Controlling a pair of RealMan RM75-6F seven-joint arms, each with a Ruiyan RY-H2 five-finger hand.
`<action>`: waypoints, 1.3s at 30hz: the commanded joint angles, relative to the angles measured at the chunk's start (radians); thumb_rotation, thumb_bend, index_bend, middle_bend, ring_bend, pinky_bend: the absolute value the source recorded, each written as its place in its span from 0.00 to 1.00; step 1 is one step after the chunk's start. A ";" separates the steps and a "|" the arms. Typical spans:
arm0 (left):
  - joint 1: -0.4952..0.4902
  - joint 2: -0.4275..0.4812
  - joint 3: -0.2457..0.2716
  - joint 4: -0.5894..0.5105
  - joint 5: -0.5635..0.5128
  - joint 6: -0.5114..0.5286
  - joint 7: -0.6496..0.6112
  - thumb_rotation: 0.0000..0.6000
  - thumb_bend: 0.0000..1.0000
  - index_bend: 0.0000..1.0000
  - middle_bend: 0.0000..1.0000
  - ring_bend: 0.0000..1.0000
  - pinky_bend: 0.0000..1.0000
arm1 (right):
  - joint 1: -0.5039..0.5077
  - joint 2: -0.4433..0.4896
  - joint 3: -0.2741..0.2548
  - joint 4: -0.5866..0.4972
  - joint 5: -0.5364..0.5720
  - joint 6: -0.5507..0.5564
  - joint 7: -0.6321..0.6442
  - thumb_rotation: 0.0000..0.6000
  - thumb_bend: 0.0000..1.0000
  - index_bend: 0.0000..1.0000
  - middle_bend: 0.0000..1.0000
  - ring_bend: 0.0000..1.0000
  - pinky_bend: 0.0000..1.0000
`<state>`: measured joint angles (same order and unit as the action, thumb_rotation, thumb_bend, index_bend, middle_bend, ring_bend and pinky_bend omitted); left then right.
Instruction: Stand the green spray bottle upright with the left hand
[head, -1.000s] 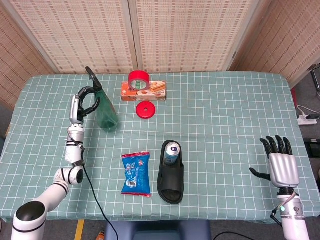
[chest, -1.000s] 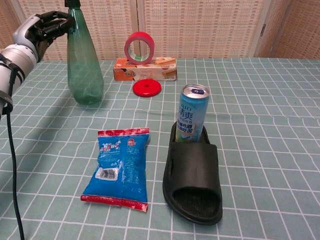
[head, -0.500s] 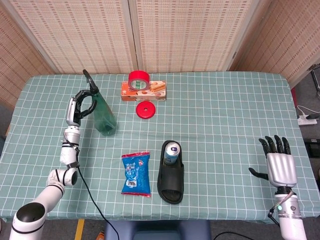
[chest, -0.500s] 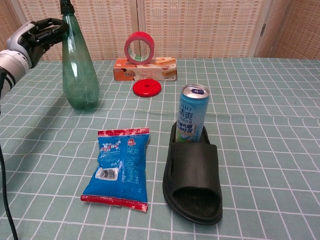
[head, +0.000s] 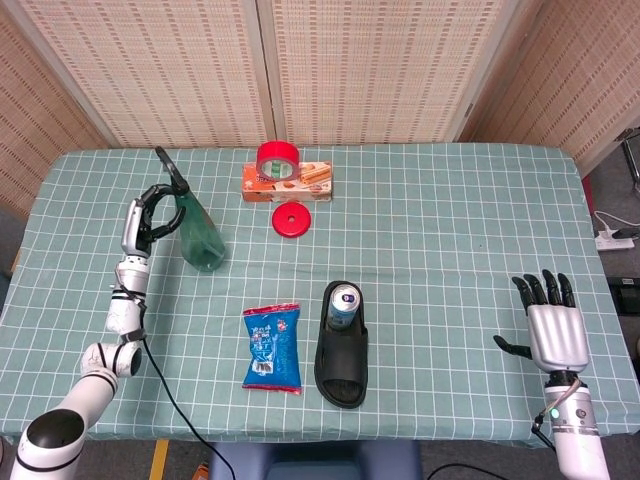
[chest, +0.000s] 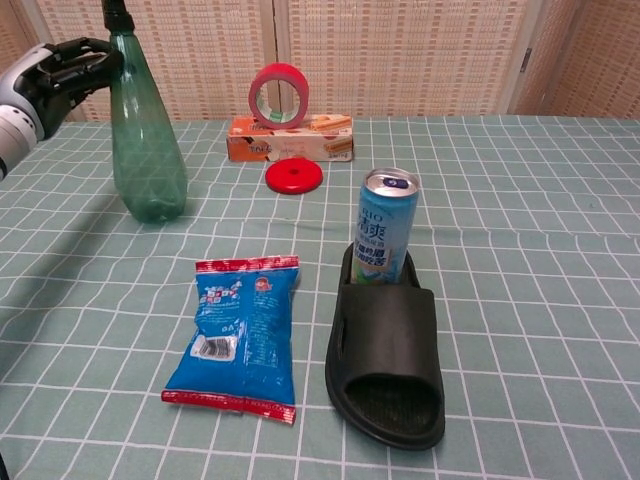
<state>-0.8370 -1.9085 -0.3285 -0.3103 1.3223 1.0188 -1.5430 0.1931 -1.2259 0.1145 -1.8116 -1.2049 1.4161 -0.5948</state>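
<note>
The green spray bottle (head: 199, 237) (chest: 146, 143) stands upright on the checked tablecloth at the left, black nozzle on top. My left hand (head: 146, 214) (chest: 53, 72) is at its left side, fingers curled around the thin neck just below the nozzle. The bottle's base looks to be on or just above the cloth. My right hand (head: 553, 331) hovers at the table's near right corner, palm down and fingers spread, holding nothing; the chest view does not show it.
A red tape roll (head: 278, 158) (chest: 279, 95) sits on an orange box (head: 300, 182) (chest: 292, 143), with a red lid (head: 291, 220) (chest: 293, 176) in front. A can (head: 344, 304) (chest: 386, 228) stands in a black slipper (head: 343, 362) (chest: 390, 360). A blue snack bag (head: 272, 347) (chest: 240, 335) lies beside it.
My left hand has carried the upright bottle leftward across the cloth, away from the red lid. The right hand has shifted slightly to the left.
</note>
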 joint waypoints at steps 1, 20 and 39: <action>0.007 0.003 0.012 0.001 0.011 0.021 -0.013 1.00 0.23 0.31 0.38 0.24 0.08 | 0.001 -0.001 0.000 -0.001 0.001 0.002 -0.003 1.00 0.01 0.16 0.14 0.00 0.04; 0.046 0.026 0.080 0.022 0.059 0.081 -0.056 1.00 0.17 0.00 0.14 0.13 0.07 | 0.010 -0.002 -0.005 -0.001 0.003 -0.003 0.000 1.00 0.04 0.17 0.15 0.00 0.04; 0.066 0.035 0.111 0.034 0.067 0.060 -0.033 1.00 0.15 0.00 0.00 0.01 0.06 | 0.015 0.007 -0.011 0.004 -0.008 -0.017 0.039 1.00 0.04 0.17 0.18 0.00 0.04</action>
<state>-0.7719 -1.8747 -0.2195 -0.2760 1.3880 1.0773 -1.5774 0.2079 -1.2197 0.1033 -1.8082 -1.2120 1.3995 -0.5568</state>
